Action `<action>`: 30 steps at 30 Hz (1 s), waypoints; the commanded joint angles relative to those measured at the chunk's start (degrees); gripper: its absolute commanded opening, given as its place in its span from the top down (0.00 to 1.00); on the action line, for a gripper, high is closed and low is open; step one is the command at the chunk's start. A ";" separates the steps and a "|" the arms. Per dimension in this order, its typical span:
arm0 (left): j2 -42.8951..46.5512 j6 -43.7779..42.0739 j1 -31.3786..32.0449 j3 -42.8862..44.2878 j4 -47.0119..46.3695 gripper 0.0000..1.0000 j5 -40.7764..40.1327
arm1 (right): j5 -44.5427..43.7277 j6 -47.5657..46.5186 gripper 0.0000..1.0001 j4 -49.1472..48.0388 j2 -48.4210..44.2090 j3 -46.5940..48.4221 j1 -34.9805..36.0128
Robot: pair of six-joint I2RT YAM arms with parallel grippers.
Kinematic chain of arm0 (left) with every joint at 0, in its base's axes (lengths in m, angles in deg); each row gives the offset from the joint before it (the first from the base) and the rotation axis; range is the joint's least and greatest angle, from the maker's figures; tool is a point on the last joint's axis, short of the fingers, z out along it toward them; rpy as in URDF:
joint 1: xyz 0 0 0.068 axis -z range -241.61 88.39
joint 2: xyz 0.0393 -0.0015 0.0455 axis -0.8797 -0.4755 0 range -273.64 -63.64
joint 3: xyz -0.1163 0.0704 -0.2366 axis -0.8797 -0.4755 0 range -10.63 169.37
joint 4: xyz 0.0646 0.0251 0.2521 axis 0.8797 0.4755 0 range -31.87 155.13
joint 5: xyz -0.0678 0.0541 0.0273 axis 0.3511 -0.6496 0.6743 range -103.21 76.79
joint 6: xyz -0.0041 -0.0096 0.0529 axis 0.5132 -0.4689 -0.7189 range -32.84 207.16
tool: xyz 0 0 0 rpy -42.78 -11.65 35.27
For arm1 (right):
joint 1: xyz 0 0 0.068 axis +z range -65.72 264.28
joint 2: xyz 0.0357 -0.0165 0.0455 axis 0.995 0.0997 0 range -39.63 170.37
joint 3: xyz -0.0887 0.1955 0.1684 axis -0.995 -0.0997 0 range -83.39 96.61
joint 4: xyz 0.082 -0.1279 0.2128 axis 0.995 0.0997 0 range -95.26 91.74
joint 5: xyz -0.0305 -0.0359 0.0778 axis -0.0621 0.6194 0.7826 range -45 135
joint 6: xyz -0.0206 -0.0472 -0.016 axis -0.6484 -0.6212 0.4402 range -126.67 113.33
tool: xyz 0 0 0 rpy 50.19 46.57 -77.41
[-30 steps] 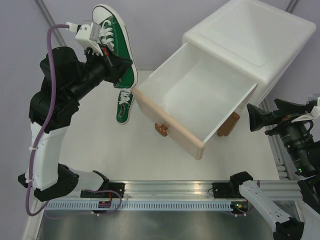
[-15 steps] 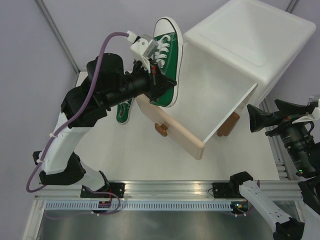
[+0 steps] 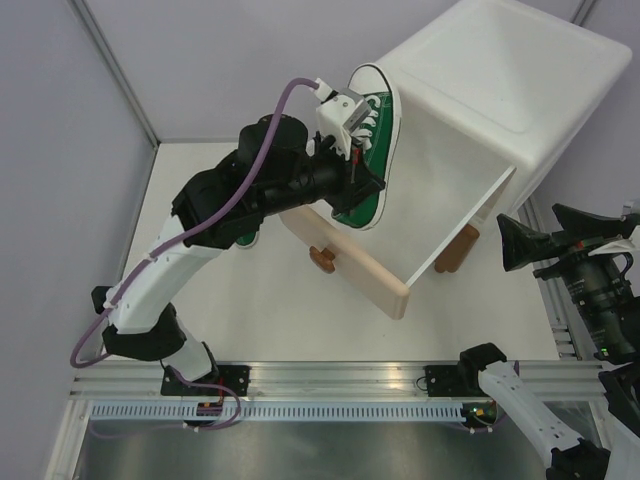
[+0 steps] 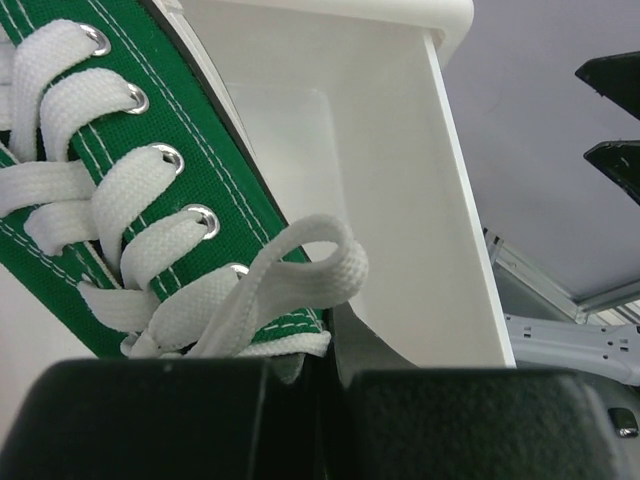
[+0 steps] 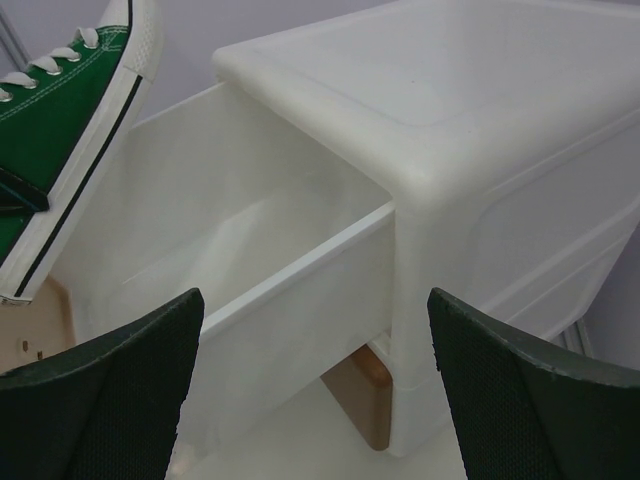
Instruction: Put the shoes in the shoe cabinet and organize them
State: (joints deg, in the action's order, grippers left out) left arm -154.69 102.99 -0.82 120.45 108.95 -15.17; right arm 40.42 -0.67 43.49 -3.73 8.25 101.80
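on the white desk (image 3: pixel 260 310), against a plain grey wall, your green shoe (image 3: pixel 380 140) hangs toe-high over the open upper drawer (image 3: pixel 350 258) of the shoe cabinet (image 3: pixel 500 70). it looks light, with soft canvas, a stiffer rubber sole and loose laces, so the ankle collar seems the safest hold. the left gripper (image 3: pixel 345 178) has its jaws clamped on the green shoe there. the right gripper (image 5: pixel 315 395) sits beside the cabinet, jaws wide apart and holding nothing.

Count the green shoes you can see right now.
2: a green shoe gripped in the left end effector, held over the open drawer, and another on the desk, partly hidden by the left arm. Others may be hidden behind the left arm.
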 commanded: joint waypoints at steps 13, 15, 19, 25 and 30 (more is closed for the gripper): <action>-3.52 -9.49 0.55 -5.93 -6.18 0.98 8.54 | -0.08 0.41 0.04 -1.20 -0.39 -1.28 0.32; -4.05 -10.91 0.55 -6.02 -6.18 0.98 10.73 | 0.18 0.68 0.04 -1.38 -0.22 -1.20 0.32; -5.10 -13.11 0.55 -6.02 -6.09 0.98 12.50 | 0.45 0.77 0.04 -1.82 -0.04 -1.28 0.32; -7.92 -13.29 0.55 -5.93 -6.00 0.98 15.23 | 0.45 0.86 0.04 -2.43 -0.13 -1.55 0.32; -9.76 -12.85 0.64 -4.88 -5.92 0.98 16.28 | -0.08 0.42 0.04 -2.52 0.05 -1.99 0.32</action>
State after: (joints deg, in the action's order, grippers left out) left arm -164.48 93.27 -0.71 113.37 109.02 -1.05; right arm 40.44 -0.45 42.55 -4.08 6.72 101.97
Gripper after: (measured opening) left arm 0.034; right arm 0.961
